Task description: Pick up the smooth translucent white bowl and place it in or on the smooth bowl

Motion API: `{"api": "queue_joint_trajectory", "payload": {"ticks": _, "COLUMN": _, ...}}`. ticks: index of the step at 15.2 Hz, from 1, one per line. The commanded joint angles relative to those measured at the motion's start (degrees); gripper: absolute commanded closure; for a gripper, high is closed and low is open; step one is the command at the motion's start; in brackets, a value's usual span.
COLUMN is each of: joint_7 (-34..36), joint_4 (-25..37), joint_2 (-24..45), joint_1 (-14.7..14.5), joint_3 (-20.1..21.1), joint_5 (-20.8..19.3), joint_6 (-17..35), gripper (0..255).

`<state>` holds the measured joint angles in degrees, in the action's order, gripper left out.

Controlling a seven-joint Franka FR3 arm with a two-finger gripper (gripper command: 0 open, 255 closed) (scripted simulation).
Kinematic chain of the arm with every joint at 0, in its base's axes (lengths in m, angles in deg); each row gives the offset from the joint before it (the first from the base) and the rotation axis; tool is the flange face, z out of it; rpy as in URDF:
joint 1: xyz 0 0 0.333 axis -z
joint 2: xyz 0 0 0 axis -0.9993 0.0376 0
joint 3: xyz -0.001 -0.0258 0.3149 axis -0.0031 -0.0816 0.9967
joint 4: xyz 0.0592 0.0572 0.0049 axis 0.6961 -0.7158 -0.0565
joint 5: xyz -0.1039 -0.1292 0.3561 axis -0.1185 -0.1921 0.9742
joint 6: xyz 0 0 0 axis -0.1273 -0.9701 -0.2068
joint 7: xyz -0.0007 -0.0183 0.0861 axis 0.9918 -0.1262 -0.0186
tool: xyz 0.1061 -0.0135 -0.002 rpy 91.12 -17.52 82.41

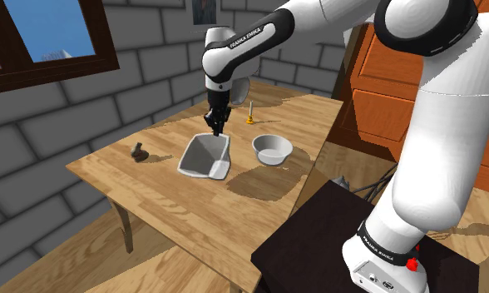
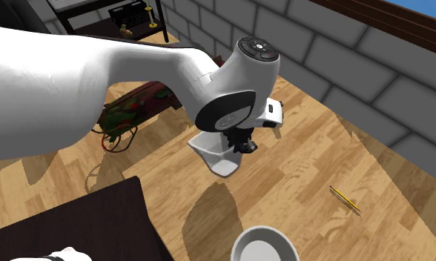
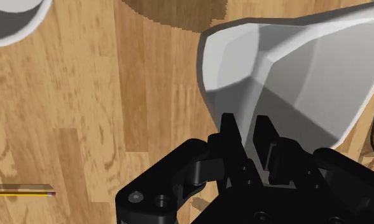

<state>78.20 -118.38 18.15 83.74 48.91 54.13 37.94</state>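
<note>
On the wooden table (image 1: 176,208), near its middle, the gripper (image 1: 216,126) came straight down on the angular bowl (image 1: 203,156), a white, flat-sided vessel standing upright with its mouth facing up. The wrist view settled what the shoulder view left vague: the two black fingers (image 3: 229,137) stood one on each side of the bowl's thin wall and pinched its rim, one inside and one outside. The round bowl (image 1: 272,150) sat upright just beside the angular one, towards the shoulder view's right, the two apart. In the second exterior view the white wrist covered most of the hand, and the angular bowl (image 2: 222,158) showed beneath it with a dark shadow spread on the boards towards the round bowl (image 2: 262,245) at the bottom edge (whether the held bowl's base touched the wood, I could not tell). That view also gave a yellow pencil (image 2: 345,199) lying flat on the table, well apart from both bowls; the wrist view caught the same pencil (image 3: 23,191) beside the gripper. The shoulder view added a small dark object (image 1: 138,151) on the table to the left of the angular bowl, a window (image 1: 43,42) in the grey block wall, an orange dresser (image 1: 384,83) and the dark stand (image 1: 318,241).
</note>
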Motion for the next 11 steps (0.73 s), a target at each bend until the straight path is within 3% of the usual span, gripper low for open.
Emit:
{"api": "queue_joint_trajectory", "payload": {"ticks": 1, "joint_7": 0.1, "joint_4": 0.9, "joint_2": -0.6, "joint_1": 0.0, "joint_3": 0.0, "joint_5": 0.0, "joint_6": -1.5, "gripper": 255}}
{"api": "queue_joint_trajectory", "payload": {"ticks": 8, "joint_7": 0.3, "joint_4": 3.9, "joint_2": -2.5, "joint_1": 0.0, "joint_3": 0.1, "joint_5": 0.1, "joint_6": -6.3, "gripper": 255}}
{"api": "queue_joint_trajectory", "payload": {"ticks": 11, "joint_7": -3.5, "joint_4": 2.5, "joint_2": -4.4, "joint_1": 2.3, "joint_3": -1.4, "joint_5": 0.5, "joint_6": -7.1, "gripper": 255}}
